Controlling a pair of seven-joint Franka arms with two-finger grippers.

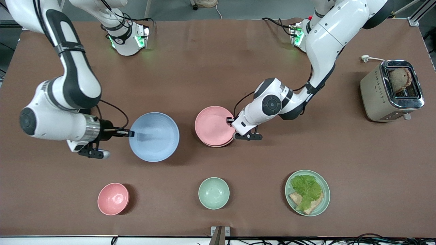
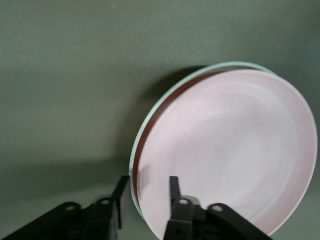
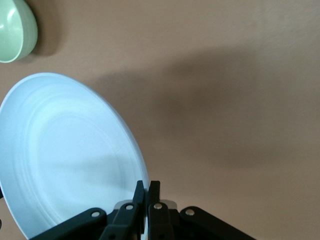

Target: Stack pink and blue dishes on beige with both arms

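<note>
The pale pink plate (image 1: 214, 125) lies on the beige plate (image 1: 219, 145), of which only a thin rim shows, at the table's middle. My left gripper (image 1: 231, 119) is open at that stack's edge toward the left arm's end. In the left wrist view one finger (image 2: 174, 192) is over the pink plate (image 2: 230, 150), the other finger (image 2: 120, 197) outside the beige plate's rim (image 2: 150, 117), and the left gripper (image 2: 147, 187) straddles both rims. My right gripper (image 1: 131, 133) is shut on the light blue plate (image 1: 155, 136), holding its rim (image 3: 140, 165) above the table beside the stack.
Along the edge nearest the front camera stand a small pink bowl (image 1: 113, 198), a small mint-green bowl (image 1: 213, 193) and a mint-green plate (image 1: 323, 204) with lettuce and bread. A toaster (image 1: 374, 92) with bread stands at the left arm's end.
</note>
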